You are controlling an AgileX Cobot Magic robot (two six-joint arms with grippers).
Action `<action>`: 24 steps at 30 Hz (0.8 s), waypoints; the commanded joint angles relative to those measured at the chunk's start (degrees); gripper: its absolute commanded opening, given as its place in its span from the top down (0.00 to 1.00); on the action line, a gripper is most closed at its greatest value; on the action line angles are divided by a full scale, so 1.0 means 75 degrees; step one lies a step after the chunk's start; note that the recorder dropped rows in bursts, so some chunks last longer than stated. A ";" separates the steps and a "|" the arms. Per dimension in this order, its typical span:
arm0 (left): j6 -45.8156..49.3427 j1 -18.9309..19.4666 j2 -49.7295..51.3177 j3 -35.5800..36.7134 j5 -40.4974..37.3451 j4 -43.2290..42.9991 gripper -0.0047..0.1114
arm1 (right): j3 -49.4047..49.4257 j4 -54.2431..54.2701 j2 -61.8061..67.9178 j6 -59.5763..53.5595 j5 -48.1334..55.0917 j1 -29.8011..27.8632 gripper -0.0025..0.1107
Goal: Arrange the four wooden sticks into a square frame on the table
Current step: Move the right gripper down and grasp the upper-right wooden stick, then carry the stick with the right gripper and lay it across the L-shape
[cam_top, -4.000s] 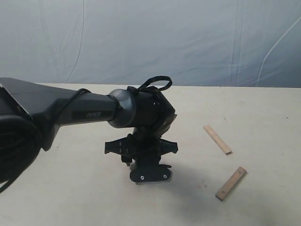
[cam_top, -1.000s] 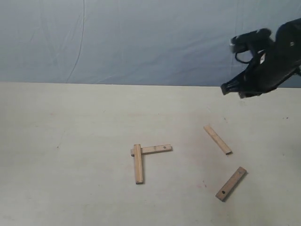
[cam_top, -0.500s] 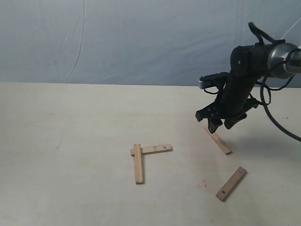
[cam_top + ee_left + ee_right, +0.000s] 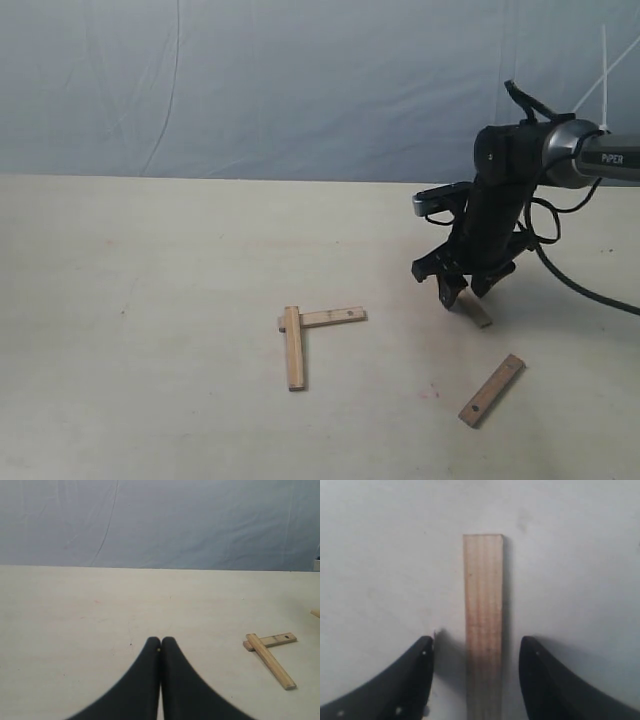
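The right tool (image 4: 462, 290) hangs spread astride the third stick (image 4: 483, 605), seemingly near mid-length. The stick lies flat on the surface (image 4: 150, 380), apart from the L-shaped pair (image 4: 292, 350). Lower squarely and clench across its width so it lifts level. The left tool (image 4: 160, 647) is clenched on nothing.

Exterior wide over table (image 4: 150, 400); left wrist low; right wrist top-down.

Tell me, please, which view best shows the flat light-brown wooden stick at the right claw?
The right wrist view: the flat light-brown wooden stick lies between the open right claw's fingers. The exterior view shows only its end; the left wrist view, perhaps an edge sliver.
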State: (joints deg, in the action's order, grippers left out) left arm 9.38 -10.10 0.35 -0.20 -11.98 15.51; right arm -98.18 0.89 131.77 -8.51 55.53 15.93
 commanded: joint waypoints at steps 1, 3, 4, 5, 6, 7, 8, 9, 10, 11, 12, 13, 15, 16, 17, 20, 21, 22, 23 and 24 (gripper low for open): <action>0.0010 -0.0050 -0.0047 0.0027 0.0001 -0.0026 0.96 | -0.0055 -0.0005 0.0108 -0.0087 -0.0082 0.0019 0.55; 0.0010 -0.0050 -0.0047 0.0027 0.0001 -0.0026 0.96 | -0.0055 -0.0005 0.0178 -0.0087 -0.0082 0.0019 0.66; 0.0010 -0.0050 -0.0047 0.0027 0.0001 -0.0026 0.96 | -0.0055 -0.0005 0.0222 -0.0071 -0.0082 0.0019 0.71; 0.0010 -0.0050 -0.0047 0.0027 0.0001 -0.0026 0.96 | -0.0055 -0.0005 0.0238 -0.0071 -0.0096 0.0019 0.79; 0.0010 -0.0050 -0.0047 0.0027 0.0001 -0.0026 0.96 | -0.0055 -0.0005 0.0257 -0.0071 -0.0096 0.0019 0.87; 0.0010 -0.0050 -0.0047 0.0027 0.0001 -0.0026 0.96 | -0.0055 -0.0005 0.0270 -0.0071 -0.0112 0.0019 0.96; 0.0010 -0.0050 -0.0047 0.0027 0.0001 -0.0026 0.96 | -0.0055 0.0019 0.0270 -0.0047 -0.0127 0.0019 0.98; 0.0010 -0.0050 -0.0047 0.0027 0.0001 -0.0026 0.96 | -0.0055 0.0054 0.0238 -0.0048 -0.0127 0.0019 0.98; 0.0010 -0.0050 -0.0047 0.0027 0.0001 -0.0026 0.96 | -0.0055 0.0111 0.0207 -0.0031 -0.0127 0.0019 0.99; 0.0010 -0.0050 -0.0047 0.0027 0.0001 -0.0026 0.96 | -0.0055 0.0109 0.0134 0.0072 -0.0109 0.0019 0.99; 0.0010 -0.0050 -0.0047 0.0027 0.0001 -0.0026 0.96 | -0.0055 0.0115 0.0058 0.0193 -0.0070 0.0019 0.99; 0.0010 -0.0050 -0.0047 0.0027 0.0001 -0.0026 0.96 | -0.0055 0.0130 -0.0027 0.0275 -0.0037 0.0019 0.99; 0.0010 -0.0050 -0.0047 0.0027 0.0001 -0.0026 0.96 | -0.0055 0.0343 -0.0262 0.0464 0.0120 0.0034 0.99; 0.0010 -0.0050 -0.0047 0.0027 0.0001 -0.0026 0.96 | -0.0055 0.0525 -0.0389 0.0574 0.0225 0.0034 0.99; 0.0010 -0.0050 -0.0047 0.0027 0.0001 -0.0026 0.96 | -0.0055 0.0818 -0.0510 0.0707 0.0386 0.0034 0.99; 0.0010 -0.0050 -0.0047 0.0027 0.0001 -0.0026 0.96 | -0.0055 0.1248 -0.0805 0.0935 0.0845 0.0207 0.99; 0.0010 -0.0050 -0.0047 0.0027 0.0001 -0.0026 0.96 | -0.0041 0.1121 -0.0904 0.1135 0.0973 0.0375 0.99; 0.0010 -0.0050 -0.0047 0.0027 0.0001 -0.0026 0.96 | -0.0008 0.0951 -0.0979 0.1307 0.1035 0.0542 0.99; 0.0010 -0.0050 -0.0047 0.0027 0.0001 -0.0026 0.96 | 0.0033 0.0653 -0.1083 0.1588 0.1051 0.0790 0.99; 0.0010 -0.0050 -0.0047 0.0027 0.0001 -0.0026 0.96 | 0.0076 0.0341 -0.1175 0.1833 0.1006 0.1059 0.99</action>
State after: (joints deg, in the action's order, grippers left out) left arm 9.38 -10.10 0.35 -0.20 -11.98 15.51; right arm -98.39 6.80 124.82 1.01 62.07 19.75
